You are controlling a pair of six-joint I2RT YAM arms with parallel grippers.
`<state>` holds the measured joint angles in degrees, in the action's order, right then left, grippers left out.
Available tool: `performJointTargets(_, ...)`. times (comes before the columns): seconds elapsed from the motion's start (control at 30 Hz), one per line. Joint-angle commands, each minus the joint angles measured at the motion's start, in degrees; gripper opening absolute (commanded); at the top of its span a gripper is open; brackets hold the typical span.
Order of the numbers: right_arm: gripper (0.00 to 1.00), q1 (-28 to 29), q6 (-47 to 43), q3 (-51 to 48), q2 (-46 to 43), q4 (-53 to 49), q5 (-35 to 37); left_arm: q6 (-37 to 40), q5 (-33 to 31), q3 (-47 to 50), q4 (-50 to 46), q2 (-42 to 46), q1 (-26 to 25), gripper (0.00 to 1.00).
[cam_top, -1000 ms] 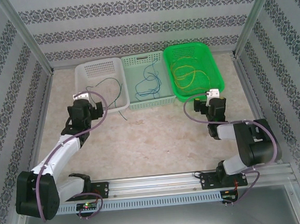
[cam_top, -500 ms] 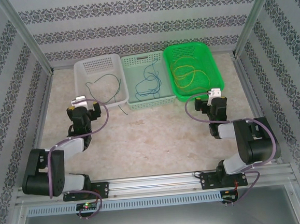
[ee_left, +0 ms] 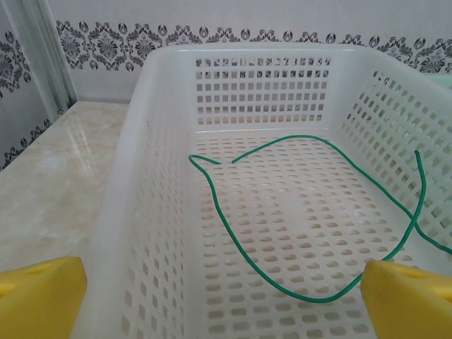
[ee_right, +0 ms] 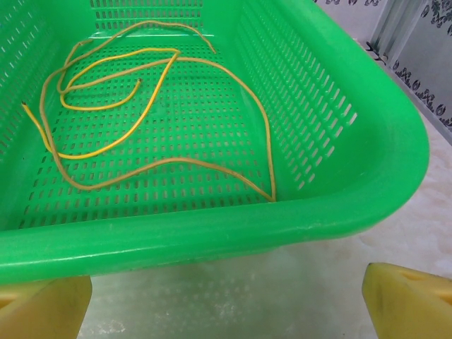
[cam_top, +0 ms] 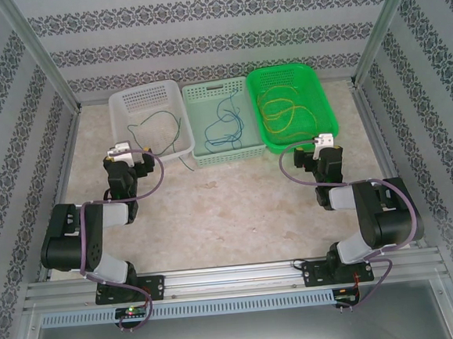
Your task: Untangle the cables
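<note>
- Left gripper [ee_left: 224, 300] spread wide, empty, at the near rim of the white perforated plastic basket [ee_left: 127, 212]; thin dark green wire [ee_left: 226, 220] inside.
- Right gripper [ee_right: 226, 296] spread wide, empty, by the bright green plastic basket [ee_right: 212, 233] holding thin yellow wires [ee_right: 269, 159].
- Thin blue wire [cam_top: 227, 122] in the pale green middle basket [cam_top: 216, 86], at the table's [cam_top: 229, 208] far edge.

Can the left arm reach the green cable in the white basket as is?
Probably yes. The open left gripper faces into the white basket from its near end. The green cable lies loose on the basket floor ahead, with nothing covering it.

Bright, even light with soft shadows; all views sharp.
</note>
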<state>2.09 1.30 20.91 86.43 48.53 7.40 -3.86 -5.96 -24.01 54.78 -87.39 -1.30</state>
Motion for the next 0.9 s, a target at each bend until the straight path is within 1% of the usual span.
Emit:
performJointTargets(0.0, 0.98, -0.11, 0.59, 0.89, -0.2, 2.88, -1.14, 2.67, 2.0, 0.85, -6.3, -1.91, 0.62, 1.0)
performJointTargets(0.87, 0.98, -0.07, 0.59, 0.96, -0.05, 2.79, -1.05, 2.8, 2.26, 0.81, -6.27, -1.98, 0.6, 1.0)
